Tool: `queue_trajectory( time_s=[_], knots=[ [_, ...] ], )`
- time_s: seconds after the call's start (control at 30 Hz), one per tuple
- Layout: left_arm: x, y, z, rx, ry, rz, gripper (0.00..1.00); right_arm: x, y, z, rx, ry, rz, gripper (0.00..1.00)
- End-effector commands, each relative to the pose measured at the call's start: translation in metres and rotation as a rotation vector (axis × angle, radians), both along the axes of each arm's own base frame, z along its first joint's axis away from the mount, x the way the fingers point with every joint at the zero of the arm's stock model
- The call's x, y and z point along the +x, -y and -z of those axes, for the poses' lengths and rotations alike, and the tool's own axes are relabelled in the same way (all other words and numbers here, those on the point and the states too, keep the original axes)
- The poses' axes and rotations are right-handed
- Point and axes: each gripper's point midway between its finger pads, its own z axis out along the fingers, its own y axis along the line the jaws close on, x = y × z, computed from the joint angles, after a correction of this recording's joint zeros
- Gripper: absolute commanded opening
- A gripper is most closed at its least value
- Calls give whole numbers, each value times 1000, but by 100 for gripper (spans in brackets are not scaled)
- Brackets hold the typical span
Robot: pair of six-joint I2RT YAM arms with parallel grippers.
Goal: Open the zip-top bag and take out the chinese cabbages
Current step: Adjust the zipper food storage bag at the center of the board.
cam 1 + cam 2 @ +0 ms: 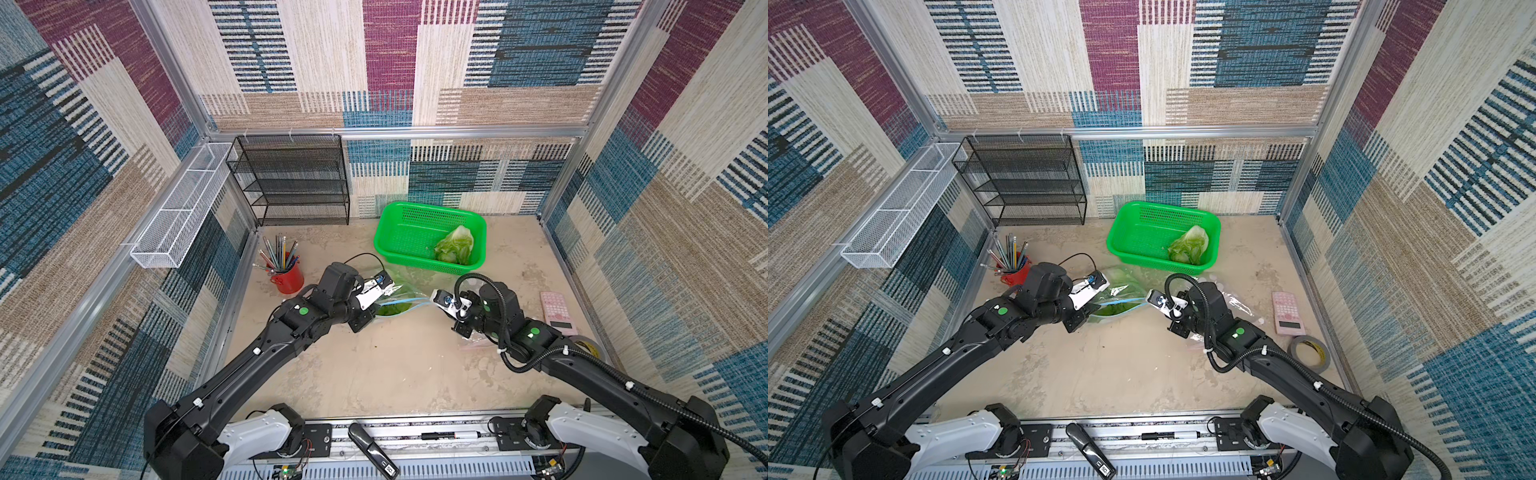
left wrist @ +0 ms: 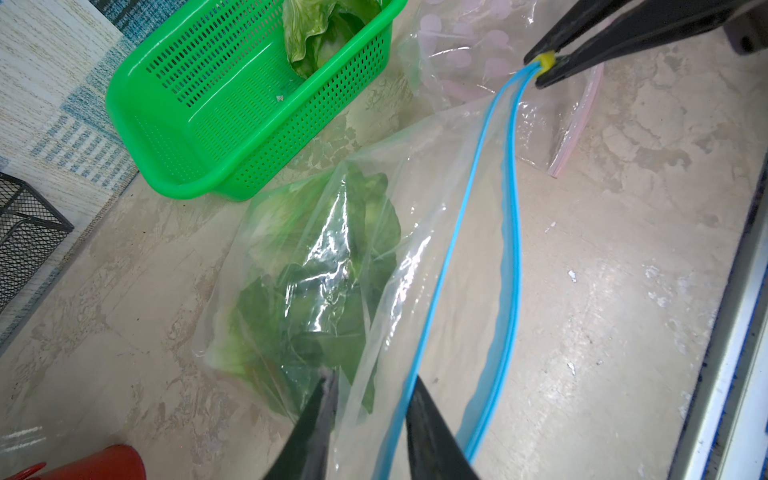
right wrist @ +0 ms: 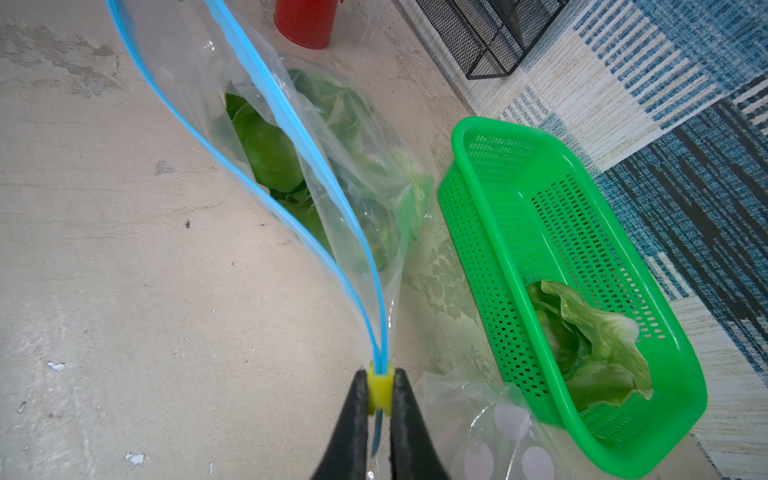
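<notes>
Mottled beige tabletop [image 1: 395, 374] fills the cell, walled on three sides by patchwork woven panels. Nearest the robot, on its right, a roll of tape [image 1: 1310, 353] lies close to a pink calculator [image 1: 557, 311].

Toward the middle, both arms reach in to the zip-top bag [image 2: 436, 174], which lies on the table between them with its blue track parted along most of the mouth. The right gripper [image 3: 380, 374] is clamped tight on the yellow slider [image 3: 380, 392] at the end of the track nearest that arm. The left gripper [image 2: 372, 378] sits at the opposite end of the mouth. Its jaws stand apart and straddle one blue-edged lip, with the film loose between them.

The chinese cabbages [image 2: 316, 291] lie inside the bag as dark green leaves with paler patches. How many are in there cannot be told through the creased film. A second clear bag with pink dots [image 2: 461, 45] lies beside the right gripper, partly under the first bag.

Farther back on the robot's left, a red cup [image 1: 289, 280] holds pencils [image 1: 278, 251]. Just behind the zip-top bag stands a green basket [image 1: 430, 206], and one cabbage head [image 1: 455, 247] rests in its right end. A black mesh shelf [image 1: 291, 178] stands against the far wall, and a white wire tray [image 1: 183, 208] hangs on the left wall.
</notes>
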Motion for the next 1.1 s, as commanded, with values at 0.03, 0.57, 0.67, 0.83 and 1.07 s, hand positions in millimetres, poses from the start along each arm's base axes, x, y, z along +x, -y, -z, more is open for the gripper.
queue_trajectory(
  time_s=[0.03, 0.57, 0.67, 0.83, 1.07],
  knots=[
    [0, -5, 4, 41, -3, -1, 30, 4, -2, -11, 18, 45, 3, 12],
    [-7, 10, 2, -34, -42, -29, 0, 6, 5, -14, 33, 57, 48, 21],
    [-6, 15, -2, -68, -28, -76, 0, 13, 13, -20, 73, 54, 131, 44],
    [-8, 31, -5, -132, -9, -151, 0, 12, 15, -47, 261, -11, 225, 61],
    [-9, 57, 2, -202, -13, -255, 0, -15, 3, -83, 652, -194, 190, 57]
  ],
)
